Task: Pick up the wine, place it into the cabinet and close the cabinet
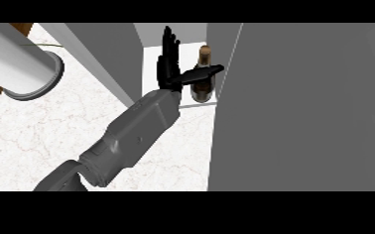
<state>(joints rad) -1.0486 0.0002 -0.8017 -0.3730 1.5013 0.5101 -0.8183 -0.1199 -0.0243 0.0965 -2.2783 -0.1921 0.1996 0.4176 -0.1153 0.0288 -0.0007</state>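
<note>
the one hand [173, 62] in view reaches into the cabinet opening on a grey forearm [135, 131] that crosses the counter from the lower left; which arm it belongs to is hard to say, though entering from that side it looks like the left one. its fingers stand straight and close together, pointing deeper into the cabinet, while the thumb sticks out sideways across the front of the wine bottle [204, 74]; nothing is curled round the bottle, so the hand reads as apart and released. the bottle stands upright on the pale cabinet floor [152, 64], just beside the hand and close against the big grey door panel [293, 109] at the right. judging by this, the pick and the placing look done; what is left is to draw the hand out and swing the door shut. a white cylinder [29, 69] lies on the marble counter [88, 109] well apart at the left.
</note>
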